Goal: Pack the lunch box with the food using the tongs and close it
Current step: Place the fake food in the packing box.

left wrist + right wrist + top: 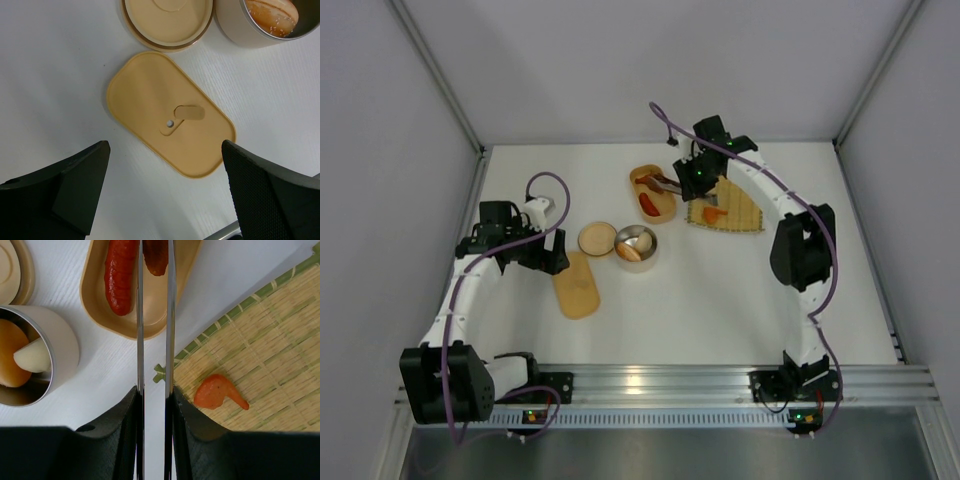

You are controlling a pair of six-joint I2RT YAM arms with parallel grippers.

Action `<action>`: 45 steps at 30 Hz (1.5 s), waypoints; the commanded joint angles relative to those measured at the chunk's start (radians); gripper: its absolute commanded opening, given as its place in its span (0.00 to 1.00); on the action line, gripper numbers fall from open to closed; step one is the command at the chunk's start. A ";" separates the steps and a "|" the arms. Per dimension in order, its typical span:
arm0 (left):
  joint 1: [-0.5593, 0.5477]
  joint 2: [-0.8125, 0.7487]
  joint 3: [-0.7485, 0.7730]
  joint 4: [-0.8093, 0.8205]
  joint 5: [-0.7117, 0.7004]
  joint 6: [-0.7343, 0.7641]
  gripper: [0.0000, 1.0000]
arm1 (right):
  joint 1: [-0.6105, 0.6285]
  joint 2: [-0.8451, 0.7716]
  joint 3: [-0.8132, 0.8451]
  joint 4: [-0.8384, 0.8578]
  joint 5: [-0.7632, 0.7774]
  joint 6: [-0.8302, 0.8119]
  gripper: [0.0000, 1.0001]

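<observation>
- Now, left gripper [164,150] — jaws spread wide, holding nothing — hovers above oval tan lid [150,95].
- Right gripper [155,400] clamps slim silvery tongs [140,315] over tan oval lunch box [95,305].

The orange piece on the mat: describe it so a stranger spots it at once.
On the right of the table lies a yellow woven mat. Near its edge sits the orange piece. It is curled with a thin tail, unlike the straight red sausage in the oval box.

Both arms [775,186] have white links [455,300], black joints [803,245] and purple cables [546,176]; the left tool [165,149] has finely textured black fingers [265,195].
</observation>
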 commanded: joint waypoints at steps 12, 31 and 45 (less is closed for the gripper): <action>-0.001 0.010 -0.001 0.039 -0.001 0.016 0.98 | 0.013 0.031 0.075 0.064 0.034 -0.043 0.39; -0.001 -0.037 0.039 -0.007 -0.005 0.011 0.98 | -0.114 -0.336 -0.148 -0.030 -0.054 -0.020 0.40; -0.001 -0.047 0.036 -0.018 -0.016 0.011 0.98 | -0.249 -0.549 -0.552 -0.036 -0.017 -0.064 0.46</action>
